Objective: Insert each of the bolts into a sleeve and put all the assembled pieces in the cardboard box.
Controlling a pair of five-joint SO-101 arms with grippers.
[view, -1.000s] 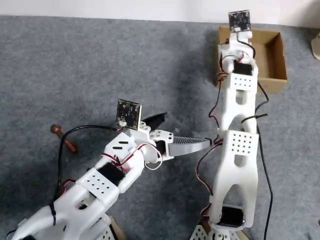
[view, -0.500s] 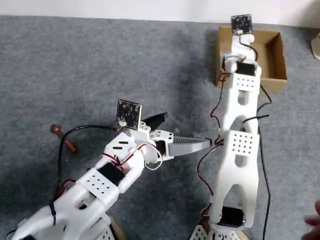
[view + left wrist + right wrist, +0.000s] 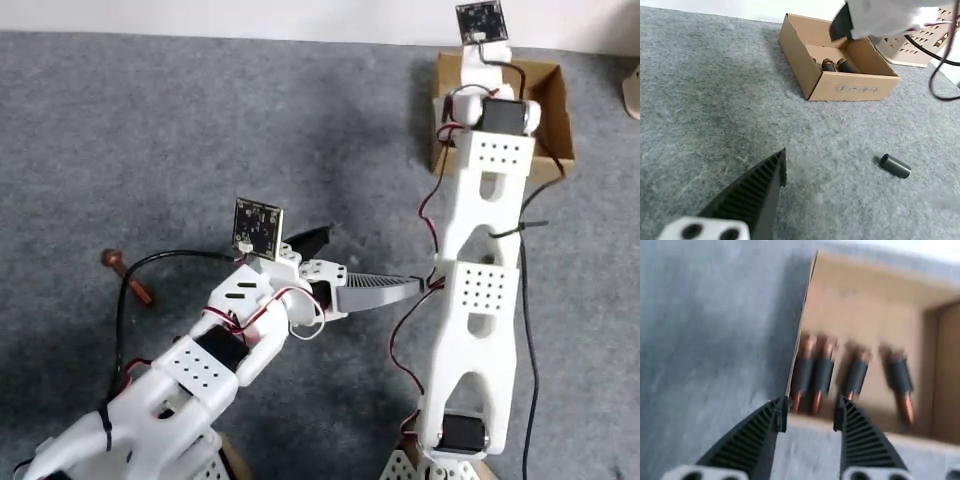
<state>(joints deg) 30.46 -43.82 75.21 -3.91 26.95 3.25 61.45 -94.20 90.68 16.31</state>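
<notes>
"Left side?"

"My left tool (image 3: 375,257) sits spread wide and empty, low over the surface (image 3: 150,120). One bolt (image 3: 125,275) lies at its nine o'clock, and a loose sleeve (image 3: 895,166) is nearby. They still need pairing."

"And the right?"

"My right tool (image 3: 810,412) hangs unclenched over the cardboard box (image 3: 870,290) at one o'clock. Four assembled pieces (image 3: 812,372) lie inside, so I judge that drop done."

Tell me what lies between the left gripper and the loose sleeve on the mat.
Only bare grey mat: in the left wrist view, nothing sits between the left gripper and the loose sleeve.
</notes>
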